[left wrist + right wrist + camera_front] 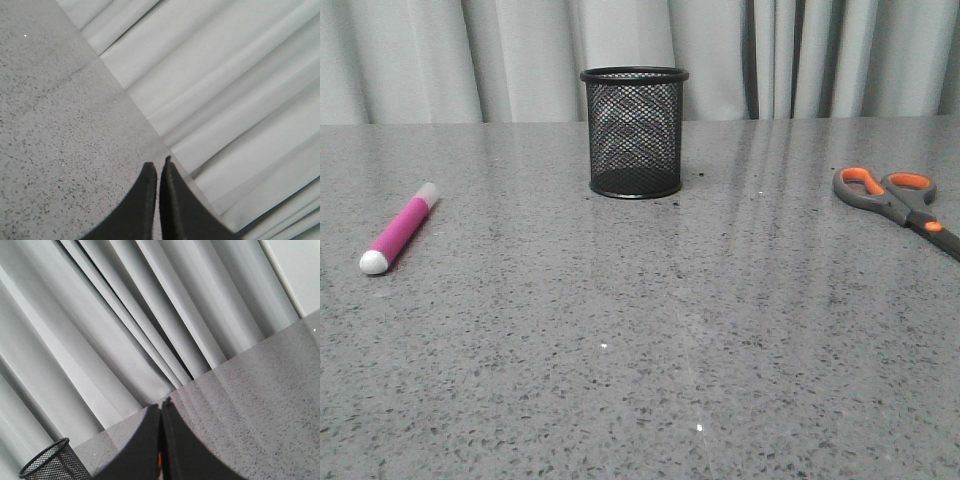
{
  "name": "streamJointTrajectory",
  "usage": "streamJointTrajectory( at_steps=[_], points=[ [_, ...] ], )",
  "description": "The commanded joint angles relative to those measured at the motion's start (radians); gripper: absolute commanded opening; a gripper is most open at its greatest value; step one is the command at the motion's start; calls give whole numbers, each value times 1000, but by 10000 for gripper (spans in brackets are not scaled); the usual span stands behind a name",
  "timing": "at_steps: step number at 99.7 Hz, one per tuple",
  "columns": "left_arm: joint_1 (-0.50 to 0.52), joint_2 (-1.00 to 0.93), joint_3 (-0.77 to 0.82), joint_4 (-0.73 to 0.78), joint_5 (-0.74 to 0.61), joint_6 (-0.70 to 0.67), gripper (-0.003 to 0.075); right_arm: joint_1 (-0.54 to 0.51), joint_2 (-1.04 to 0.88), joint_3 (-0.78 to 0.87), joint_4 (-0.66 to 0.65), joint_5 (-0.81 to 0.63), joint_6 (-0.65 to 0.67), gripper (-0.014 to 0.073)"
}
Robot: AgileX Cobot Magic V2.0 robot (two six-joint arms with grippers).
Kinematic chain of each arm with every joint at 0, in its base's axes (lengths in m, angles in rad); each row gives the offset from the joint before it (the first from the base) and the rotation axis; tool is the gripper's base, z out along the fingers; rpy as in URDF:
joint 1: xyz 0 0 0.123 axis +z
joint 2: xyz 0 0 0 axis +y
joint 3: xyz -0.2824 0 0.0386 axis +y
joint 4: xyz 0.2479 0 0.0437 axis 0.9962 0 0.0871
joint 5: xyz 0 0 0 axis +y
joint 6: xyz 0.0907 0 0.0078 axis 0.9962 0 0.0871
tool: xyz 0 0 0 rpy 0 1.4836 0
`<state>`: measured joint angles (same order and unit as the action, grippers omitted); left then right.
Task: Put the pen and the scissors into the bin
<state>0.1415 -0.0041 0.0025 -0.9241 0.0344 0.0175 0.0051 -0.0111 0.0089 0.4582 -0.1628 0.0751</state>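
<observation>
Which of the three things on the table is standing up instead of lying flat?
The black mesh bin. It stands upright at the back, while the pen and scissors lie flat.

Gripper (159, 167): two black fingers (140, 210) are rising from the bottom edge of the frame, a little left of centre, tips pressing together with only a thin sliver of light showing between them; nothing is sitting between them.
Table (55, 140): grey speckled stone is filling the left half of the frame, its far edge running diagonally from the upper left down toward the fingertips.
Curtain (225, 90): pale grey folds are hanging behind the table, covering the upper right and right of the frame, the pleats slanting from upper right to lower left.
White speck (25, 35): one is lying on the table in the upper left corner.
</observation>
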Motion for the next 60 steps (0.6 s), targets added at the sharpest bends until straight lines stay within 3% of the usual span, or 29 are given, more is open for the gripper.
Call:
streamJointTrajectory(
  at_steps=[1, 17, 33, 40, 46, 52, 60],
  points=[
    [0, -32, 38, -37, -47, -4, -19, -6, -18, -41, 7, -41, -1, -69],
    [0, -18, -40, 31, 110, 42, -19, -4, 30, -134, -80, 57, -1, -69],
    [0, 102, -190, 60, 306, 293, 8, -4, 183, -294, -241, 197, -1, -69],
    [0, 186, -265, 60, 354, 413, 79, -4, 272, -372, -283, 257, -4, -69],
    [0, 259, -328, 60, 399, 492, 183, -4, 352, -433, -314, 302, -8, -68],
    [-2, 340, -395, 63, 424, 515, 302, -4, 417, -494, -321, 328, -30, -68],
    [-37, 404, -456, 65, 416, 515, 380, 8, 487, -554, -321, 341, -60, -45]
  ],
)
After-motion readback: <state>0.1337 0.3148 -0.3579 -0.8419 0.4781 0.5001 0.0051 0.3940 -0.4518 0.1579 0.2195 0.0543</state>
